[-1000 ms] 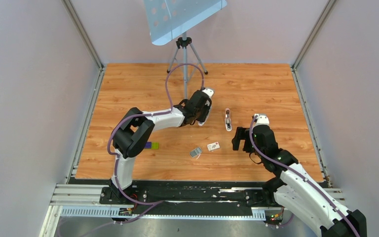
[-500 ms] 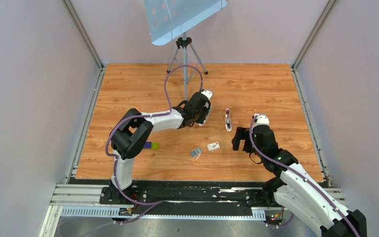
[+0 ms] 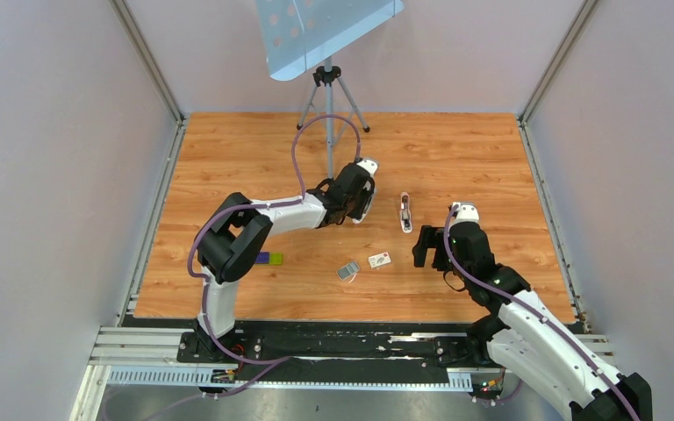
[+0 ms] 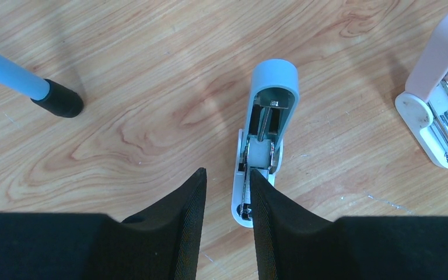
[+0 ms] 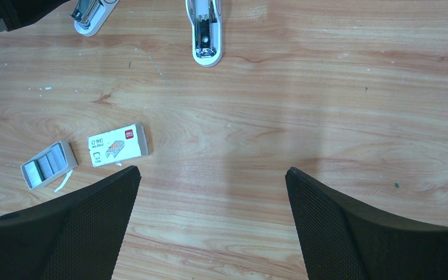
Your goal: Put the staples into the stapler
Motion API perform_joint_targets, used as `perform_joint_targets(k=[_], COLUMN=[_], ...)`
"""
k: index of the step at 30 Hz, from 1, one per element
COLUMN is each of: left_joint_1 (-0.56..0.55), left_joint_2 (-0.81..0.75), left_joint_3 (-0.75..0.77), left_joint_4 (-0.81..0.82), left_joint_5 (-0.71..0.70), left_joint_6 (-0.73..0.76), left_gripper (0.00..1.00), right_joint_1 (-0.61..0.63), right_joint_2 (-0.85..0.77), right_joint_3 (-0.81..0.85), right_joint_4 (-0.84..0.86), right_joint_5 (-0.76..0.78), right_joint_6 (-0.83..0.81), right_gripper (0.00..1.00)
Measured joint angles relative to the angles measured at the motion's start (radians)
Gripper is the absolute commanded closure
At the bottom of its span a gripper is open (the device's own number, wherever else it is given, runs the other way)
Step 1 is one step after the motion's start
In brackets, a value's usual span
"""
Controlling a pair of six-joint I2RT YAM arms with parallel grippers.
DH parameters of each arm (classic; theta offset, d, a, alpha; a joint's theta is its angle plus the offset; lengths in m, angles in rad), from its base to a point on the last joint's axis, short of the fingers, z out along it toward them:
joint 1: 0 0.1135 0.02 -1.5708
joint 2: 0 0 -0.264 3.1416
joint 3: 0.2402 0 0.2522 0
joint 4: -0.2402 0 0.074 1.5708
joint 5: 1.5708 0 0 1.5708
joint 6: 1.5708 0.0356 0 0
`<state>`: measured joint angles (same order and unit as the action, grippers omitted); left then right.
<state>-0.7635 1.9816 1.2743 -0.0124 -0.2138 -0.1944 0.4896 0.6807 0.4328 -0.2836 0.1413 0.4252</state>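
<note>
Compared with a second ago, the left arm [image 3: 268, 215] sits with its elbow a shade further left; all else lies as it did. The left hand [image 4: 227, 172] has its fingers drawn close with a narrow gap, clasping nothing, one finger overlapping the near end of a blue stapler [image 4: 266, 131]. The pink stapler [image 4: 431, 111] lies open just right of that, between the two hands.

The right hand [image 5: 211, 170] is spread wide and empty. The left hand is at the blue stapler: a press could skid it into the pink one.

A tripod foot [image 4: 61, 100] hems the left. The tray of staples [image 5: 48, 165] and a labelled box [image 5: 118, 144] lie nearer. The counter [image 3: 483, 158] is open right and far.
</note>
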Motion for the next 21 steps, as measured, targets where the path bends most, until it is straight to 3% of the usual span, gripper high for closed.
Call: perform_joint_targets(k=[21], left_joint_1=[0.0], left_joint_2=[0.023], left_joint_3=[0.055], left_joint_4=[0.003], left_joint_5=[0.001], left_joint_6=[0.001], left_gripper=[0.63], right_joint_1=[0.0], right_joint_2=[-0.005], right_joint_3=[0.0], right_joint_4=[0.0], right_joint_5=[0.001], right_joint_6=[0.0], right_gripper=[0.0])
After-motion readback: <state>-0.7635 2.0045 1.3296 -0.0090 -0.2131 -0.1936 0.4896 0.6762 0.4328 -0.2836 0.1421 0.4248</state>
